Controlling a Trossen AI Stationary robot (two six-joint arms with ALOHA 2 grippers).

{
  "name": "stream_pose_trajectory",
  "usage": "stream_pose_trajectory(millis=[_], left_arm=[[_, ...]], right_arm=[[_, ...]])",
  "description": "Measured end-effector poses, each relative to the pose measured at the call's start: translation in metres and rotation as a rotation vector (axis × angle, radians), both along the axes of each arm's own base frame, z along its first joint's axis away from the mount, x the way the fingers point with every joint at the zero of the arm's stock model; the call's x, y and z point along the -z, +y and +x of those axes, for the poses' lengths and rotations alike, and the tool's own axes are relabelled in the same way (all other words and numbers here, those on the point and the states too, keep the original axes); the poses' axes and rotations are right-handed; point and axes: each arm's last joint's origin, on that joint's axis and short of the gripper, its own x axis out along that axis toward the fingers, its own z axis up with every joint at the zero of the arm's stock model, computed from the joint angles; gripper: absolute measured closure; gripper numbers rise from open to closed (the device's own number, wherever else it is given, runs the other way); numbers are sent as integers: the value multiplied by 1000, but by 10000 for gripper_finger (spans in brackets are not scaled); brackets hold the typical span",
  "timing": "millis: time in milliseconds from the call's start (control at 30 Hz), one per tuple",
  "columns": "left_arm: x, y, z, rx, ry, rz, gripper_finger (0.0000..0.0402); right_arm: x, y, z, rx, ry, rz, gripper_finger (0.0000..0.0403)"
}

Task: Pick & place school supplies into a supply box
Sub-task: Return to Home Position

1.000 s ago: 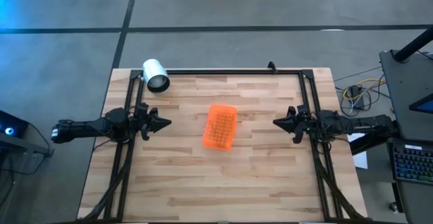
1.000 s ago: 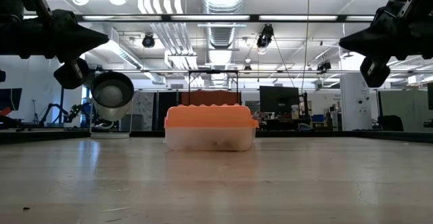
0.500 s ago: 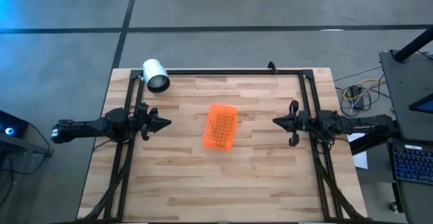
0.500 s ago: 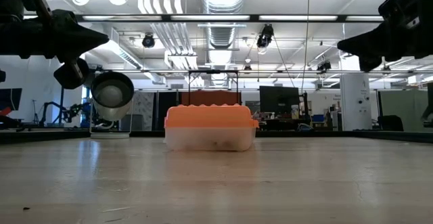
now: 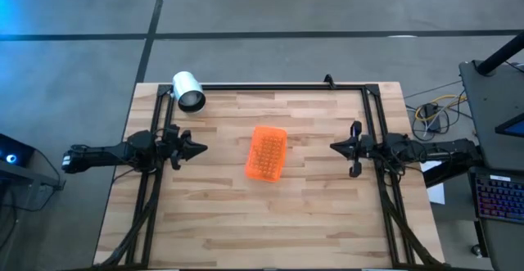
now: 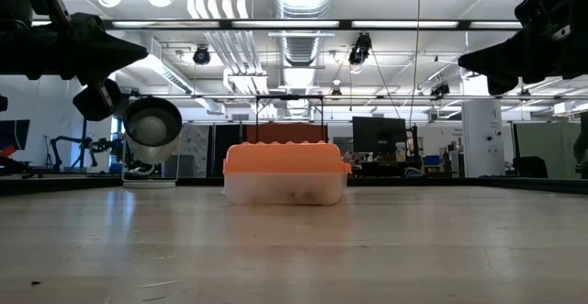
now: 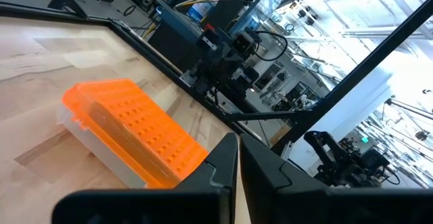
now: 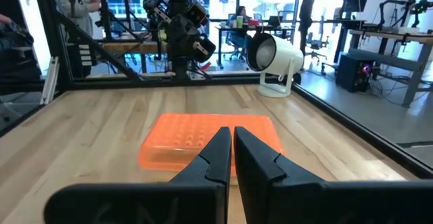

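Observation:
The supply box (image 5: pixel 267 153) sits flat on its clear tray in the middle of the table, with its orange lid closed (image 6: pixel 286 173) (image 7: pixel 128 132) (image 8: pixel 210 139). No pens, pencils or scissors show on the table; whether they lie inside the box, I cannot tell. My left gripper (image 5: pixel 201 149) (image 6: pixel 138 52) (image 7: pixel 238 144) hovers shut above the table, left of the box, pointing at it. My right gripper (image 5: pixel 333 147) (image 6: pixel 464 61) (image 8: pixel 232 136) hovers shut on the box's right side, also pointing at it. Neither touches anything.
A white cylinder (image 5: pixel 188 91) (image 6: pixel 152 125) (image 8: pixel 274 55) lies at the far left corner of the table. A dark frame rail (image 5: pixel 278 86) runs along the far edge and down both sides. Bare wood (image 5: pixel 262 222) surrounds the box.
My right gripper has turned about its own long axis while staying in place to the right of the box, then held still. The box and my left gripper have not moved.

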Motion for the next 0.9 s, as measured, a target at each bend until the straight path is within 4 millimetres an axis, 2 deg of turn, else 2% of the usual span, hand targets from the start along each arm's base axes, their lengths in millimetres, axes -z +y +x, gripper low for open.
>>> stream_pose_trajectory(millis=[500, 567, 733, 800, 900], left_arm=[[1, 1, 0, -31, 8, 32, 400], [1, 1, 0, -47, 19, 157, 400], [-1, 0, 0, -68, 53, 761, 400], [-1, 0, 0, -78, 61, 849, 400], [0, 0, 0, -85, 70, 809, 400]], right_arm=[[0, 0, 0, -2, 0, 0, 390], [0, 0, 0, -2, 0, 0, 390], [0, 0, 0, -3, 1, 0, 390], [0, 0, 0, -3, 1, 0, 390], [0, 0, 0, -3, 1, 0, 390]])
